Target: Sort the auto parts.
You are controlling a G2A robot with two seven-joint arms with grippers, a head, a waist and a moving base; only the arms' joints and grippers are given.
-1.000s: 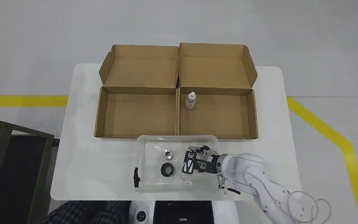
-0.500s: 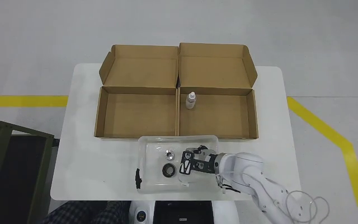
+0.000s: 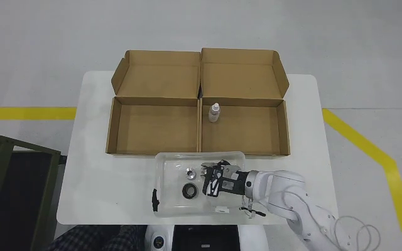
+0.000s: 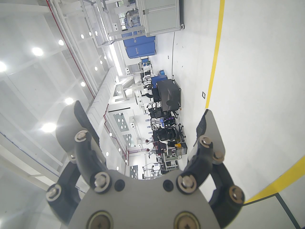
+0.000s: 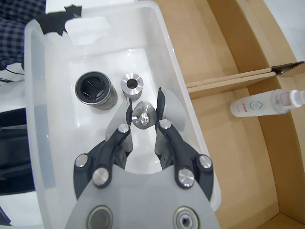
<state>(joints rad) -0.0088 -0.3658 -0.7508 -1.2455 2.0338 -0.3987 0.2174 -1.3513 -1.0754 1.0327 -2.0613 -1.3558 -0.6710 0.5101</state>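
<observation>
Steel stud [image 5: 142, 118], short and round, is at the clear bin [image 5: 35, 91], close to the wall that faces the boxes. Right pincer [image 5: 144, 106] pinches it across its round sides. I judge that the surest hold on a stubby cylinder, and it keeps the pads off the neighbours. Cannot tell if the stud is off the bin floor.

Near it in the view, not touching, a steel bush [image 5: 131, 85] stands bore-up. Next to that is a larger bearing [image 5: 95, 92] with a dark core. Neither is held, so I judge two parts remain to sort after this one.

Beyond the bin, left box [image 3: 154, 128] and right box [image 3: 251, 132] sit open, side by side on the counter [image 3: 107, 188], likely the sorting targets. A white bottle [image 5: 262, 106] is in the right box by the shared wall. Which box suits the stud I cannot say.

Left pincer [image 4: 142, 107] is spread and holds nothing. It points off into the room, probably parked clear of the work.
</observation>
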